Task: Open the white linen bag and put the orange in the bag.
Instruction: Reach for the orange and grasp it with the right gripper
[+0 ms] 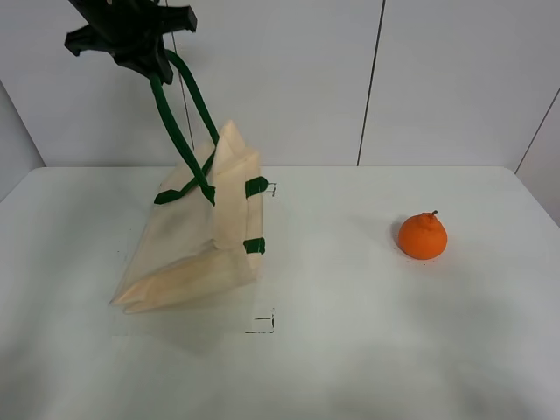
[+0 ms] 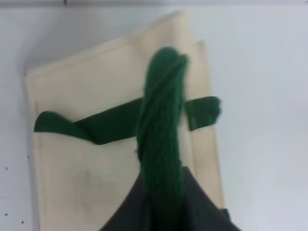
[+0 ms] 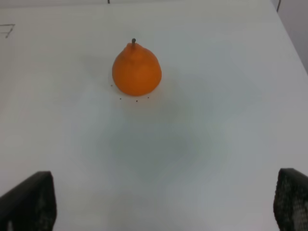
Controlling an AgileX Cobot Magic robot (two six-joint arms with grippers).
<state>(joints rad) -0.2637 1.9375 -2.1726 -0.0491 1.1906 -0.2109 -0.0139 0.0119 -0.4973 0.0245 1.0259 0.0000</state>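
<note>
High on the left, a dark green strap handle (image 1: pixel 179 122) of the cream rectangular fabric tote bag (image 1: pixel 188 249) is pinched between the closed jaws of the left gripper (image 1: pixel 140 48), with the bag's bottom edge on the white table (image 1: pixel 350 350). Well apart to its right, the small round orange fruit (image 1: pixel 423 236) is seen upright; the right gripper (image 3: pixel 161 199) is spread wide, empty.

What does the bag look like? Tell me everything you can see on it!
The bag is cream cloth, flat and folded shut, with small green tabs on one edge. It has two dark green strap handles. The left gripper pinches one handle and holds it up, so the bag hangs tilted with its bottom edge resting on the white table. The other handle droops across its side.
</note>
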